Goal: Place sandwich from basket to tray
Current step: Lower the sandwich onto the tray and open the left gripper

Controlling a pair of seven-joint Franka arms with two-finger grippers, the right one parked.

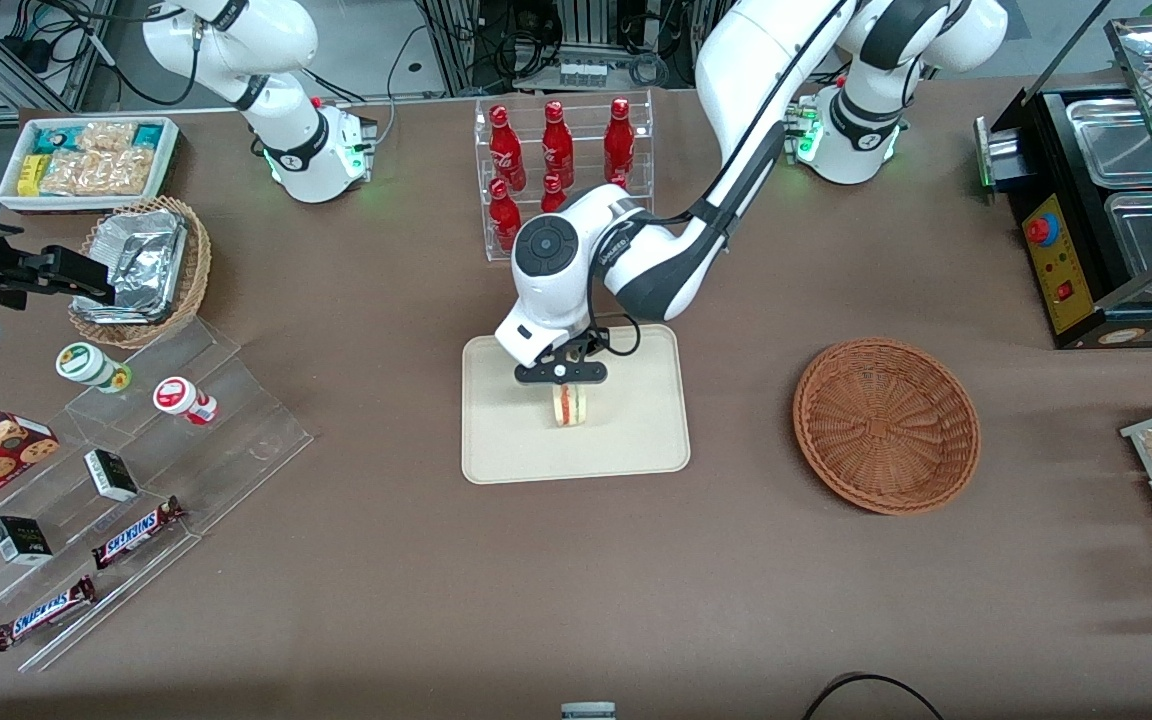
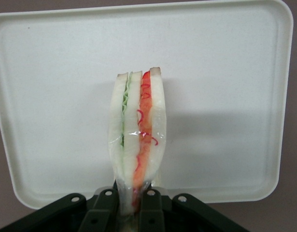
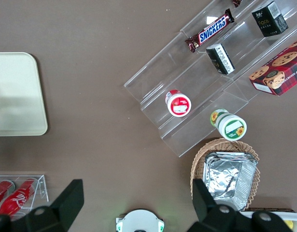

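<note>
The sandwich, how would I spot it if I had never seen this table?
Find the cream tray in the middle of the table, just in front of the rack of red bottles. Over it, the gripper has its fingers shut on the sandwich, held on edge. It alone shows white bread striped with red and green filling.

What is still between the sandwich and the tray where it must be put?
Nothing visible. The tool is shut on the sandwich and holds it directly above the tray. In the wrist view the sandwich hangs over bare tray surface, with no other thing on it. The basket lies apart, toward the working arm's end.
</note>
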